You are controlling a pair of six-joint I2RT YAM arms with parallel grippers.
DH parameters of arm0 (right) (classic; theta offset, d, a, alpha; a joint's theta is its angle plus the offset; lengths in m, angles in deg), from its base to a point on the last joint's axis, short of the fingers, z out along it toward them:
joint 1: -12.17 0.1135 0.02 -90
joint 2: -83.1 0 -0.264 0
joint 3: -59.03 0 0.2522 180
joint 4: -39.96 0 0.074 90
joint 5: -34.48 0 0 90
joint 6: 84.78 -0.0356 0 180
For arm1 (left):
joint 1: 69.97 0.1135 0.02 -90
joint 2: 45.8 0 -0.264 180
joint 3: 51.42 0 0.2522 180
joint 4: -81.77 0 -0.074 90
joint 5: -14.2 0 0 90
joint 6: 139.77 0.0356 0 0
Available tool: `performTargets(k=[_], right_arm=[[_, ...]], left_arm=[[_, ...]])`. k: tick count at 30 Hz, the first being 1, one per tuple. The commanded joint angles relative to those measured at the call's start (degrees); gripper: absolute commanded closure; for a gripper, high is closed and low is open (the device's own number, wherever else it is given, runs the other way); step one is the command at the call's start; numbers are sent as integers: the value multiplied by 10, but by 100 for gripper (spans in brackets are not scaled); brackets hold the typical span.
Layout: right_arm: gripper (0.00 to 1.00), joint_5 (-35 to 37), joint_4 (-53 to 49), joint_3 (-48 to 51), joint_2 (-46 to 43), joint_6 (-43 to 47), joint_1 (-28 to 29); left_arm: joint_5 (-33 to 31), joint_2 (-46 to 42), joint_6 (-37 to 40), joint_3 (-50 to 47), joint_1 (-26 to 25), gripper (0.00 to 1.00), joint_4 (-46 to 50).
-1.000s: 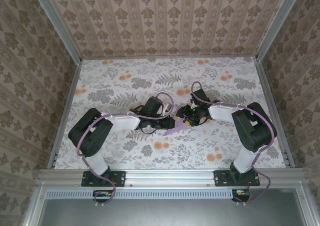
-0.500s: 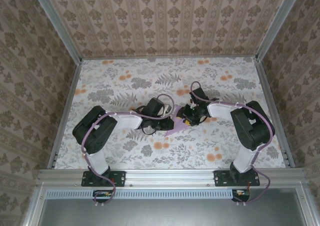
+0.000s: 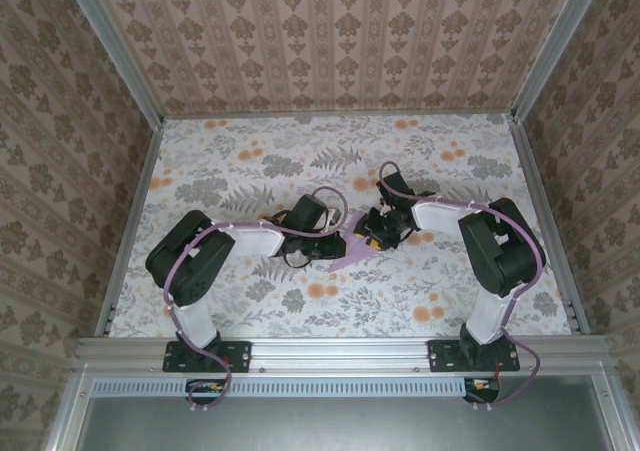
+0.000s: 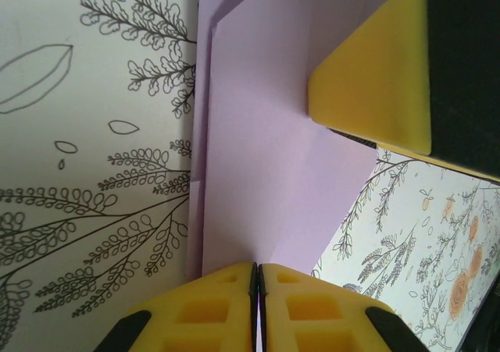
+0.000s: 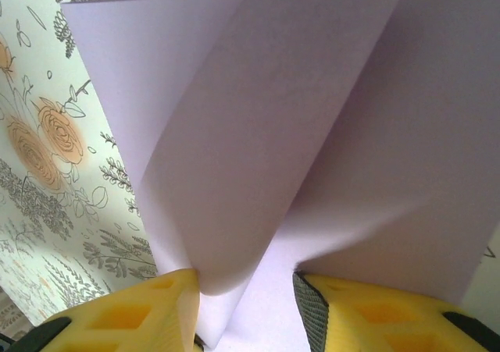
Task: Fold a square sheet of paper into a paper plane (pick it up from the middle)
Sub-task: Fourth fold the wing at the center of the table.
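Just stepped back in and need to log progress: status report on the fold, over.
Left tool shut on the paper, pressing down on it. Right tool open, a raised fold between its fingers. Paper part-folded, no plane yet. Nothing in the way.

Both arms reach inward, left claw (image 4: pixel 257 269) pinched shut, right claw (image 5: pixel 246 280) with fingers parted

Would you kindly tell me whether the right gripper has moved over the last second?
No: the right gripper, at the paper, has stayed about where it was.
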Motion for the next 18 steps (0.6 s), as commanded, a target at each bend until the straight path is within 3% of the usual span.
performTargets(k=[1,18], right_arm=[[57,117,-73,41,69,11,2],[56,124,-82,33,90,9,5]], left_arm=[[-8,13,-3,13,6,88,21],[-15,18,-2,16,7,89,34]])
